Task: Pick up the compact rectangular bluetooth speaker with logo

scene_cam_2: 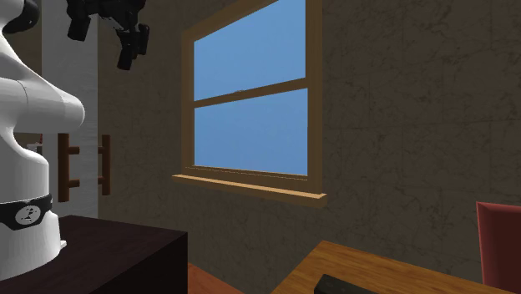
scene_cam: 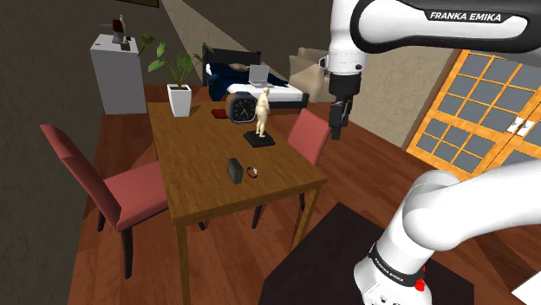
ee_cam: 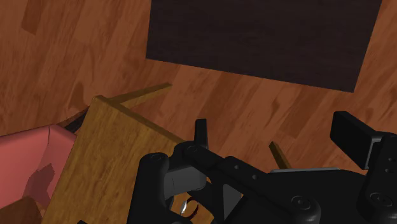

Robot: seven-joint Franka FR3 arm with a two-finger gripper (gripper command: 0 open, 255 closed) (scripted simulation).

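Arm rises from the stand at the shoulder view's lower right and arches along the top edge, with the wrist pointing down. Your gripper hangs in open air, right of the table, just right of a red chair in the frame. Fingers stand apart, with nothing between them. The speaker, a small dark box, stands upright mid-table near the frame's centre, well apart from the gripper. A ring-like object sits just beside it (kind unclear). Farther up the table are a figurine, a clock and a potted plant. The chair sits between gripper and speaker.
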